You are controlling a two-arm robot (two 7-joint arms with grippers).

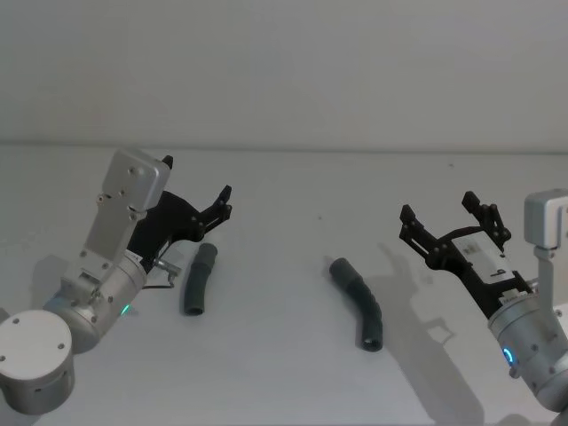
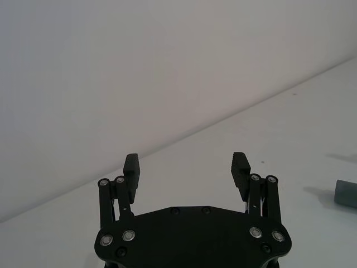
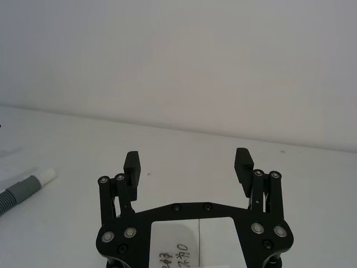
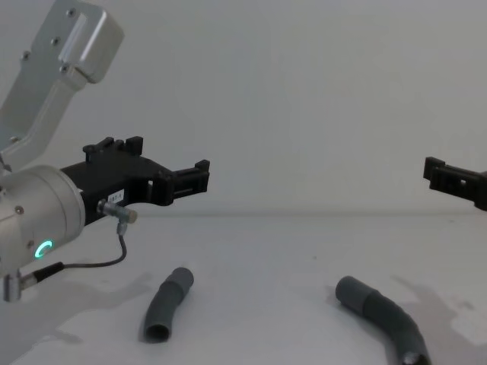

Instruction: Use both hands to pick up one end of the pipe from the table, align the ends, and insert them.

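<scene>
**Both hands open and empty above the counter, pipe pieces lying apart**

The two dark grey pipe pieces lie flat on the white counter (image 1: 284,373), well apart from each other. The short piece (image 1: 197,280) lies on the left, gently bent, with one open end facing the robot. The long piece (image 1: 357,302) lies right of centre, curving toward the robot.

The left hand (image 1: 219,211) hangs above the counter near the short piece's far end and does not touch it. Its fingers (image 2: 131,163) are spread wide with nothing between them. A thin grey cable (image 4: 114,255) loops down from the left arm, close beside the short piece. A green ring (image 4: 42,249) glows on that arm.

The right hand (image 1: 437,206) is raised to the right of the long piece and clear of it. Its fingers (image 3: 244,161) are likewise spread wide and hold nothing.

In the right wrist view a ribbed grey tube end with a white tip (image 3: 47,174) rests on the counter off to one side. I cannot tell which piece it belongs to.

A plain pale wall (image 1: 284,71) stands behind the counter.
</scene>
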